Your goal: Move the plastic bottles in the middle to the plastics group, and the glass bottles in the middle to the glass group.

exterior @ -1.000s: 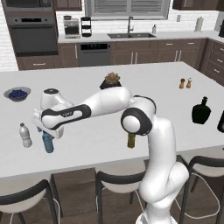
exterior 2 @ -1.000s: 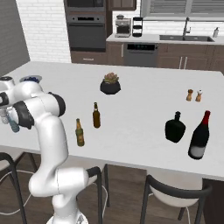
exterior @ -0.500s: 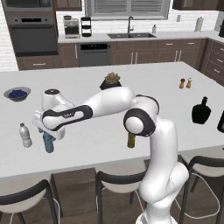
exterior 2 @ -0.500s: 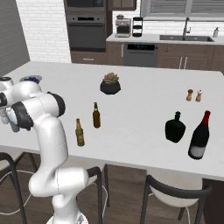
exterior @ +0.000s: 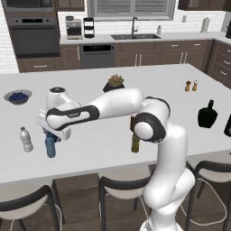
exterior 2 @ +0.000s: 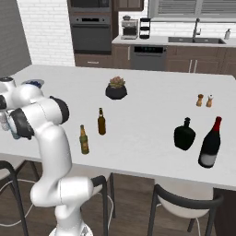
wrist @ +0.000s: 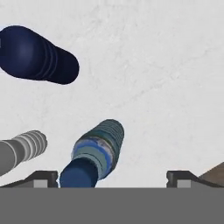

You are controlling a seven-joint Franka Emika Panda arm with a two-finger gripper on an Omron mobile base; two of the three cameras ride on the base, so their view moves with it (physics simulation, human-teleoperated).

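- Teal bottle [wrist: 97,153] is seen standing between the gripper's [wrist: 112,178] wide-spread, empty fingers, beside the clear bottle [wrist: 21,148] and navy bottle [wrist: 38,54]: placed, apparently.
- Amber bottle [exterior 2: 101,121] and green bottle [exterior 2: 84,139] are left mid-counter, well apart from the black bottle [exterior 2: 185,134].

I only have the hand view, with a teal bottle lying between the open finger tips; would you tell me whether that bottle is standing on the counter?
Observer: Yes. In the left base view the teal bottle stands upright on the counter, close beside the clear bottle.
Operator: Thank you. Where are the slim glass bottles?
Observer: The amber bottle and the olive bottle stand upright mid-counter, a little apart from each other.
Operator: And the glass group?
Observer: The squat black bottle and a dark red-capped bottle stand side by side towards the right end of the counter in the right base view.
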